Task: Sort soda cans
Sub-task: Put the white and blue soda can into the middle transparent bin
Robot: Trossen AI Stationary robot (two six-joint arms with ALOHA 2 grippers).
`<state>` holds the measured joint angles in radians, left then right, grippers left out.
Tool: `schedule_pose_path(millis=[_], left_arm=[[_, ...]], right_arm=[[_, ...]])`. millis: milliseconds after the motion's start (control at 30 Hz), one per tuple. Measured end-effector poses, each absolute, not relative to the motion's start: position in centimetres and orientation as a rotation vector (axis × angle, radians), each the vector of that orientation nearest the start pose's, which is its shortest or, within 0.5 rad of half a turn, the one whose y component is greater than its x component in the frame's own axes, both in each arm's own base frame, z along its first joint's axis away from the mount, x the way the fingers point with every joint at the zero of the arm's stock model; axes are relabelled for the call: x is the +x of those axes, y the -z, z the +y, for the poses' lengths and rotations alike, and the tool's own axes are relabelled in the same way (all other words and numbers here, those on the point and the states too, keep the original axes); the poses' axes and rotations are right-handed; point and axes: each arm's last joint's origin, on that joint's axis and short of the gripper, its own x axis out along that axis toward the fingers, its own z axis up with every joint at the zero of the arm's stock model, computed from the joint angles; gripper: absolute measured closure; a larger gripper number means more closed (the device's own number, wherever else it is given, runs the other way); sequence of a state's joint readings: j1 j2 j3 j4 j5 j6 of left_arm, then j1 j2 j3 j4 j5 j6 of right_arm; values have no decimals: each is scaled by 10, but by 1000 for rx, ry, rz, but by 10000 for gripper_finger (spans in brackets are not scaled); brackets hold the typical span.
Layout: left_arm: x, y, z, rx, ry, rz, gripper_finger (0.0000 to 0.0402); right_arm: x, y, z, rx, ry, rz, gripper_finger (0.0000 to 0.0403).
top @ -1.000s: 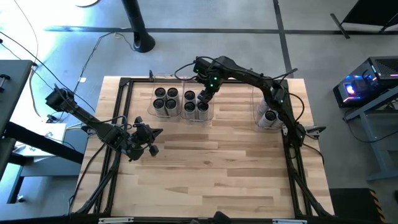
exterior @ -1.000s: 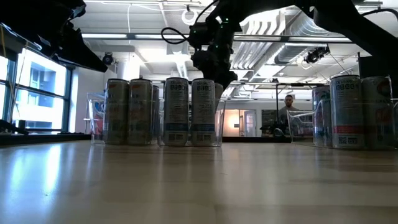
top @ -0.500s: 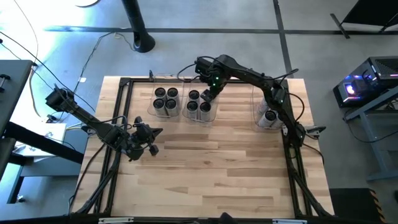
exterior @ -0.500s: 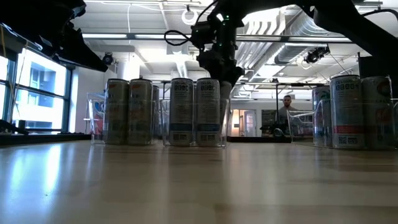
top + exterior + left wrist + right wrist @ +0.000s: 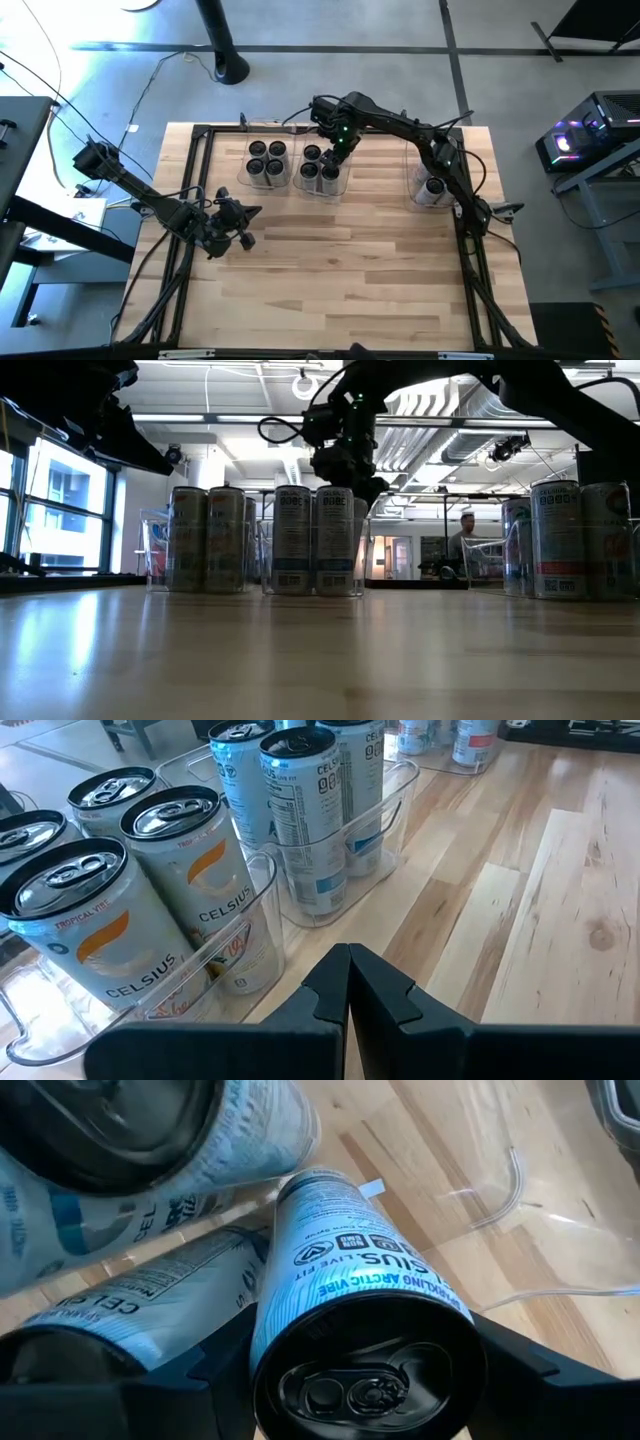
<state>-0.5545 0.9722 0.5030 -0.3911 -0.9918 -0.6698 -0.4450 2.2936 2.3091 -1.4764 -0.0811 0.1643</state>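
Observation:
Clear bins stand in a row near the table's far edge. The left bin [image 5: 247,178] holds several orange-print soda cans [image 5: 170,890]. The middle bin [image 5: 343,186] holds blue-print cans [image 5: 310,810]. The right bin [image 5: 416,192] holds more cans [image 5: 560,540]. My right gripper [image 5: 337,150] reaches down into the middle bin's far right corner and is shut on one blue-print can [image 5: 350,1270]. My left gripper [image 5: 348,982] is shut and hangs above the table near its left edge [image 5: 240,214], on the near side of the bins. My right gripper pinches the blue-print soda can at its top rim [image 5: 300,1335], one finger [image 5: 200,1380] on each side. It comes from above, pointing down. The can stands upright among the other cans [image 5: 130,1320] in the middle bin; whether its base rests on the bin floor, I cannot tell.
The bare wooden table [image 5: 340,270] stretches from the bins to the near edge. A dark frame [image 5: 200,130] borders the table. In the room behind, a person [image 5: 465,535] shows far off in the low view.
The middle bin and its cans slid a little toward the table's right edge in the first half second, and my right gripper moved with them. Since then the bin has stayed where it is.

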Motion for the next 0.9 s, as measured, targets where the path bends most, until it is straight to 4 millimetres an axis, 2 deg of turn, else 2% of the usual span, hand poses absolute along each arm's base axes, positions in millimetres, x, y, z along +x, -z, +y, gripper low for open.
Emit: schedule_pose_path(millis=[233, 367, 467, 900], left_arm=[[159, -201, -69, -35, -584, 444, 401], [159, -201, -69, -35, -585, 444, 402], [159, -201, -69, -35, -585, 444, 401], [159, -201, -69, -36, -585, 445, 402]], right_arm=[[409, -267, -193, 505, 405, 1382, 159], [411, -266, -193, 504, 406, 1370, 120], [413, -265, -194, 504, 405, 1362, 107], [414, -266, -193, 515, 375, 1346, 99]])
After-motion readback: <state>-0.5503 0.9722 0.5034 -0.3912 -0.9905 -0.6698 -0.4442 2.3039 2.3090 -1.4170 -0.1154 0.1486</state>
